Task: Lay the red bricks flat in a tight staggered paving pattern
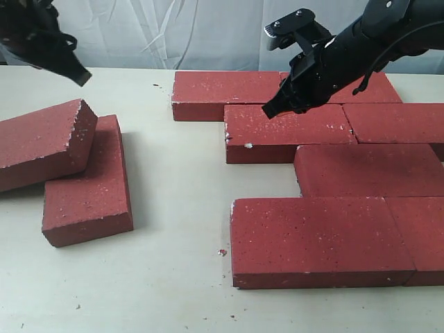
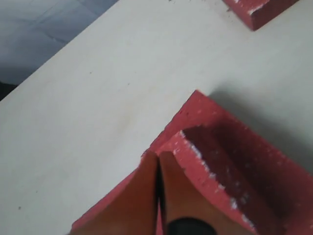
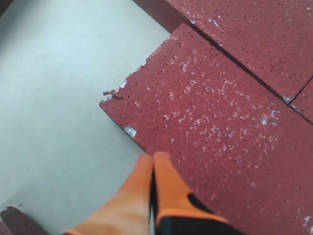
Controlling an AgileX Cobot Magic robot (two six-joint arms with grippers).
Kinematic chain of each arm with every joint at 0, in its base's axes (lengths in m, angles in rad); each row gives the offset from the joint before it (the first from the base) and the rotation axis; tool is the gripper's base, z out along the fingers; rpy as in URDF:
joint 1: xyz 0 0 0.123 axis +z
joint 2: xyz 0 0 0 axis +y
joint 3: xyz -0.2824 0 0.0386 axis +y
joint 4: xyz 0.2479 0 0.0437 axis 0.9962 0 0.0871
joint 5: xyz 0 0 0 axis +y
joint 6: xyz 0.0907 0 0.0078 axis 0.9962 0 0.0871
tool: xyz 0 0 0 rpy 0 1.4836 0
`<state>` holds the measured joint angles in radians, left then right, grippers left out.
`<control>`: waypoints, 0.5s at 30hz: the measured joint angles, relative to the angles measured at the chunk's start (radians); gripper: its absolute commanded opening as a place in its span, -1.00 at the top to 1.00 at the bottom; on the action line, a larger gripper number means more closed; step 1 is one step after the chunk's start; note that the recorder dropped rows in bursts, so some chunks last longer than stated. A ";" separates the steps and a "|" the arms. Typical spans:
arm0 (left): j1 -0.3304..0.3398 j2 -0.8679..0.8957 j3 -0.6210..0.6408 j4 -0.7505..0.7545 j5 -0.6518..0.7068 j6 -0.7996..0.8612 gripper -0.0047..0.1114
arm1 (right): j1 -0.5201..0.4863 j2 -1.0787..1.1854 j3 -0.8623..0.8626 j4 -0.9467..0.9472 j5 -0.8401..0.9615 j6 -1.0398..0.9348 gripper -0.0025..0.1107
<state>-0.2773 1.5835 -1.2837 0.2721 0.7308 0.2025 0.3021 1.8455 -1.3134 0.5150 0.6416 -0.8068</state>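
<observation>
Pale tabletop (image 1: 180, 208); left fingers (image 2: 139, 196), right fingers (image 3: 129, 196) tight together, empty.

Rightmost bricks (image 1: 423, 239) (three rows) are cut off.

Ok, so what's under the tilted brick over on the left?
The tilted brick leans on a second brick that lies flat on the table. Part of the flat one is covered and cannot be seen, nor can any gap beneath the tilted one.
</observation>
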 measured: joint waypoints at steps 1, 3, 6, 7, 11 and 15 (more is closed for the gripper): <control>0.013 -0.002 0.002 0.014 0.017 -0.003 0.92 | 0.000 0.000 0.000 0.002 0.000 0.000 0.97; 0.052 -0.004 0.004 0.036 0.042 -0.020 0.92 | 0.000 0.000 0.000 0.004 0.002 0.000 0.97; 0.136 -0.004 0.017 0.040 0.047 -0.092 0.92 | 0.000 0.000 0.000 0.004 0.002 0.000 0.97; 0.164 -0.004 0.022 0.042 0.047 -0.115 0.92 | 0.000 0.000 0.000 0.004 0.002 0.000 0.97; 0.311 -0.004 0.060 0.047 0.038 -0.184 0.92 | 0.001 0.000 0.000 0.012 0.002 0.000 0.97; 0.442 -0.004 0.114 0.039 0.005 -0.226 0.92 | 0.001 0.000 0.000 0.012 0.002 -0.002 0.97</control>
<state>0.1648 1.5798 -1.1699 0.3109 0.7360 -0.0236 0.3027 1.8455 -1.3134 0.5275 0.6440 -0.8089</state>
